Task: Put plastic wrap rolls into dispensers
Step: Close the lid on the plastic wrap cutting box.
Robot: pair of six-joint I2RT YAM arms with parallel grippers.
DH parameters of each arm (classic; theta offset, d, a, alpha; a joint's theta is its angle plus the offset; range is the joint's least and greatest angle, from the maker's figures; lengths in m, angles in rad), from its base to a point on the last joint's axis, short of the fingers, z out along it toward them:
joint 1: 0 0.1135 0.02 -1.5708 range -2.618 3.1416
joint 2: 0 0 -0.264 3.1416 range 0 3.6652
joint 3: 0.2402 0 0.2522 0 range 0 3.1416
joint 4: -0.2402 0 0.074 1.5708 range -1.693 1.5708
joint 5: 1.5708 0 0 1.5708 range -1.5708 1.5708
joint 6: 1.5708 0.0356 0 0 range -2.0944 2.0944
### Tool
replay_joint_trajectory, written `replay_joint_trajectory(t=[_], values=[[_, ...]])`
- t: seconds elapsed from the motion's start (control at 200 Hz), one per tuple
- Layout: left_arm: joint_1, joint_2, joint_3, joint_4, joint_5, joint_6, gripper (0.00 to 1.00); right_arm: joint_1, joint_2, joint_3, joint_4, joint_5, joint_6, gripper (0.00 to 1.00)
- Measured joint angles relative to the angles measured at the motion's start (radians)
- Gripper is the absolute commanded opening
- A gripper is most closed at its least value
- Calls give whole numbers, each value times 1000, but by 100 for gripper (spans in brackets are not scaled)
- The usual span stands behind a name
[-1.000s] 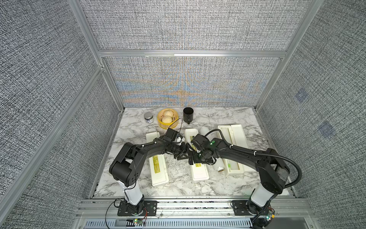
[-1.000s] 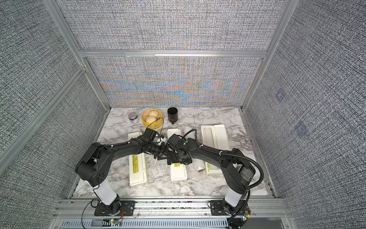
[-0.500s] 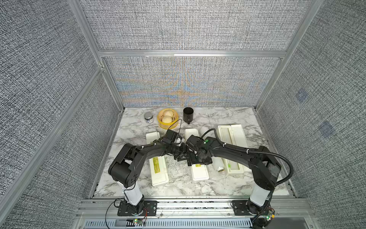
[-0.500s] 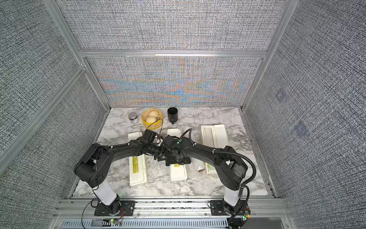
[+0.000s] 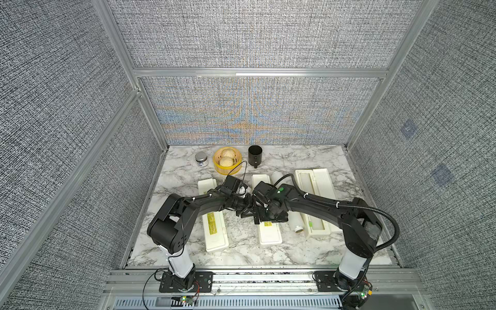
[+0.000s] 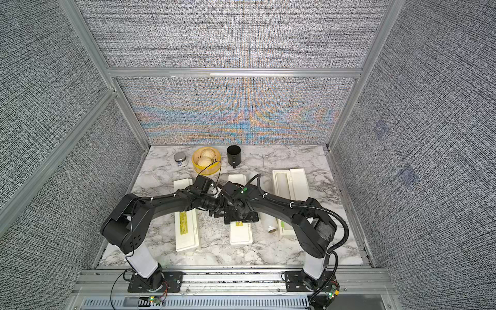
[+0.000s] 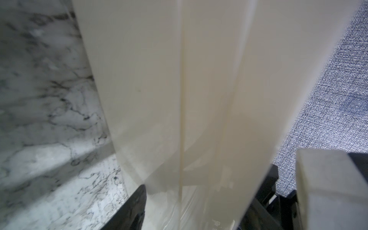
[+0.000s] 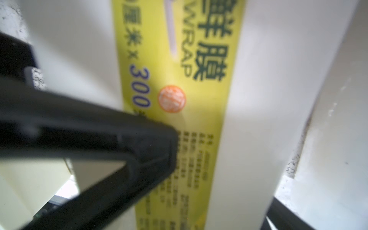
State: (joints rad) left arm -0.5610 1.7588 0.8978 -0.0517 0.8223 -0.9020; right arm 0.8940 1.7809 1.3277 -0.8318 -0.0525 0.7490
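Observation:
Three cream dispensers lie side by side in both top views. The left dispenser (image 5: 214, 228) is closed, and the right dispenser (image 5: 314, 198) lies open and holds nothing. A plastic wrap roll (image 5: 294, 220) rests on the table between the right dispenser and the middle dispenser (image 5: 269, 233). Both grippers meet over the middle one. My left gripper (image 5: 245, 212) reaches in from its left side. In the left wrist view one black finger (image 7: 133, 207) sits against the cream wall (image 7: 151, 99), and its grip is unclear. My right gripper (image 5: 264, 217) hovers wide open just above the yellow label (image 8: 179, 83).
At the back stand a yellow bamboo steamer (image 5: 227, 160) with buns, a black cup (image 5: 255, 155) and a small lidded jar (image 5: 201, 159). Grey fabric walls with aluminium posts close in the marble table (image 5: 241, 255) on three sides.
My right gripper has hardly moved and is still over the middle dispenser. The left arm has hardly moved.

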Motion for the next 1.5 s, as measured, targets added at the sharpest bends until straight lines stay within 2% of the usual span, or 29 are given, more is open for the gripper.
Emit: replay_joint_trajectory(t=[0.816,1.201,1.501], values=[[2,47,9,5,33,64,67,-14,-146,-80,9,-45,-23,99],[9,38,9,-1,42,80,67,-65,-304,-299,191,-155,16,98],[8,23,16,-21,30,86,70,-101,-354,-417,311,-231,42,91]])
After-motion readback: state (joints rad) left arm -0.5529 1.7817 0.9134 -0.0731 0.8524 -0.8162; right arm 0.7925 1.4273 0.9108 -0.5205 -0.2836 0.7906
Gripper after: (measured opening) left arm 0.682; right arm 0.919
